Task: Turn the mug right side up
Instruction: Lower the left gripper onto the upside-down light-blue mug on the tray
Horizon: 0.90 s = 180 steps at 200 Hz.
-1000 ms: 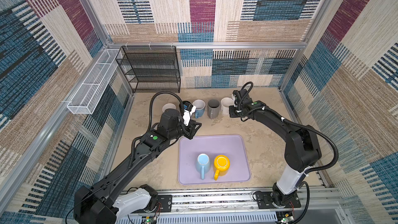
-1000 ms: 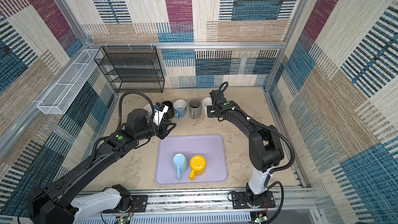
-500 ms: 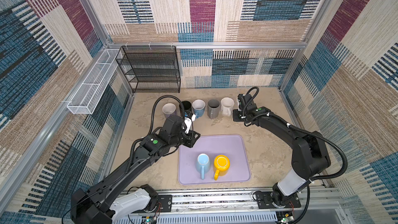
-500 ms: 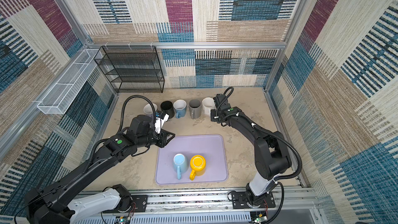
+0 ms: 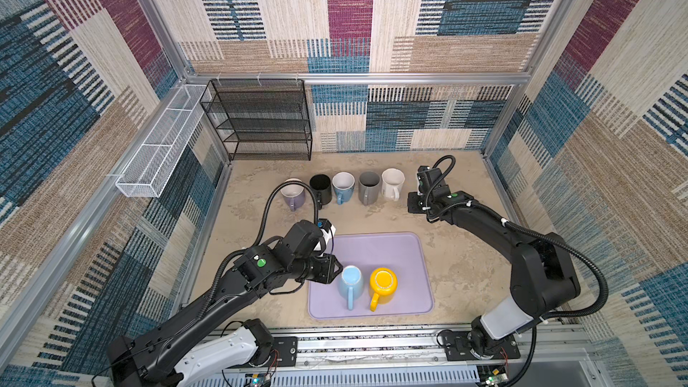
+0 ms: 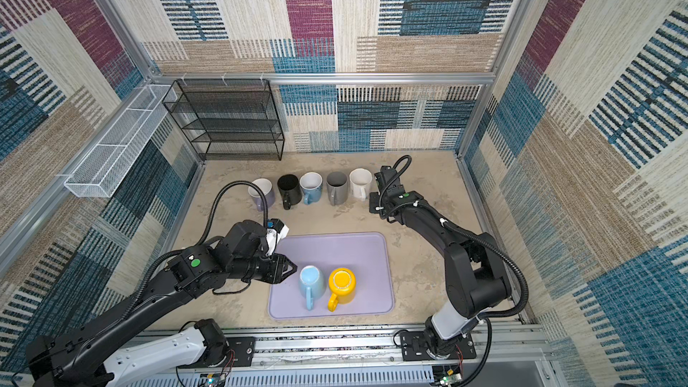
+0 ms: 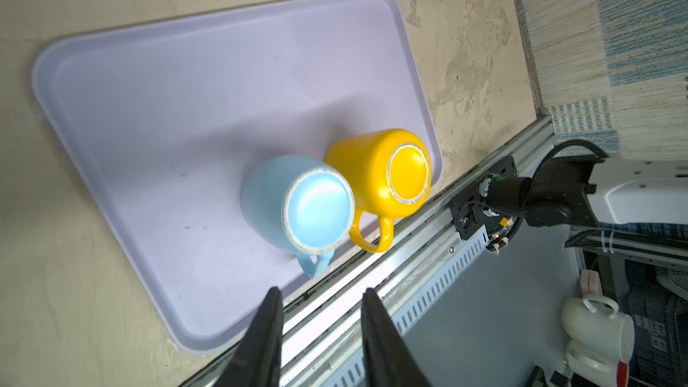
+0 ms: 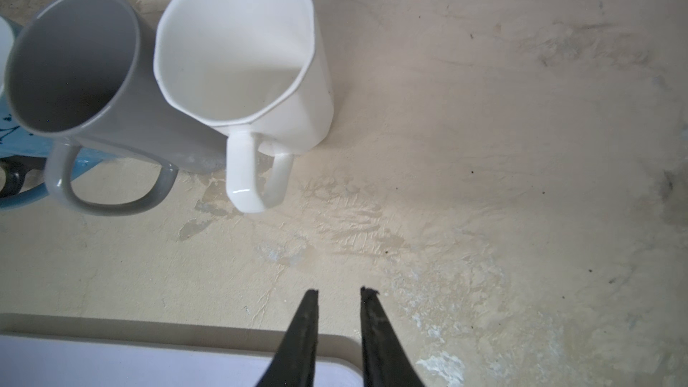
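Observation:
Two mugs stand upside down on the lavender tray [image 5: 372, 251] [image 7: 186, 87]: a light blue mug [image 5: 350, 281] [image 6: 311, 281] [image 7: 298, 202] and a yellow mug [image 5: 383, 282] [image 6: 341, 282] [image 7: 387, 169], side by side with handles toward the front rail. My left gripper [image 5: 337, 268] [image 6: 292, 266] [image 7: 322, 290] hovers just left of the light blue mug, open, nothing between its fingers. My right gripper [image 5: 413, 205] [image 6: 374, 204] [image 8: 338, 290] hangs over bare table right of the white mug [image 8: 245, 53], its fingers narrowly apart and empty.
Several upright mugs line the back: lilac [image 5: 293, 195], black [image 5: 321, 188], blue [image 5: 343, 186], grey [image 5: 369, 186] [image 8: 82, 68], white [image 5: 391, 183]. A black wire rack [image 5: 260, 120] and a white wire basket [image 5: 160, 143] sit at the back left.
My left arm swung from the back row of mugs toward the front, ending beside the light blue mug. My right gripper drew back from the white mug, a little to the right.

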### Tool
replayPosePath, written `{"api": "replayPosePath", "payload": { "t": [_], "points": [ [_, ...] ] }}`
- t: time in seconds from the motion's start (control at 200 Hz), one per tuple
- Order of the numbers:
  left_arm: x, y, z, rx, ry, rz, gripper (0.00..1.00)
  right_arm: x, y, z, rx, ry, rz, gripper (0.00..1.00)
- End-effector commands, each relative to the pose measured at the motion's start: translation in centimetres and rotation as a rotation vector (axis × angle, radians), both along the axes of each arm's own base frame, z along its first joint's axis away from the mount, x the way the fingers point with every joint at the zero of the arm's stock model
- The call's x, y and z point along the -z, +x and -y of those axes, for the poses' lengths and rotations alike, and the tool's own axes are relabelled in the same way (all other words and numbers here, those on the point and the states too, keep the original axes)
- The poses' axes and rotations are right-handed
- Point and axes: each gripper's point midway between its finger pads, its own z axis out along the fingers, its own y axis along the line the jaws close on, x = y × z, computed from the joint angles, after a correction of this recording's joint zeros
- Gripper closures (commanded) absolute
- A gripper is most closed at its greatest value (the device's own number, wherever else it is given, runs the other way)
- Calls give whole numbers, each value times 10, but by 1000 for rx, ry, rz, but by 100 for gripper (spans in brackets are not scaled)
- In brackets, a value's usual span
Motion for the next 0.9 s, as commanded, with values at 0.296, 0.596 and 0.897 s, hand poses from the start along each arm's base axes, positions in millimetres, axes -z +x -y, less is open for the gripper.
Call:
{"api": "replayPosePath", "payload": {
  "t": [0.296, 0.596, 0.897],
  "points": [
    [28, -50, 3, 7, 43, -178, 65, -13, 4, 4, 16, 11, 58, 75],
    [51, -47, 17, -51, 163, -135, 65, -12, 2, 3, 4, 18, 59, 75],
    [63, -33, 23, -143, 250, -76, 63, -15, -2, 5, -12, 8, 77, 75]
  ]
}}
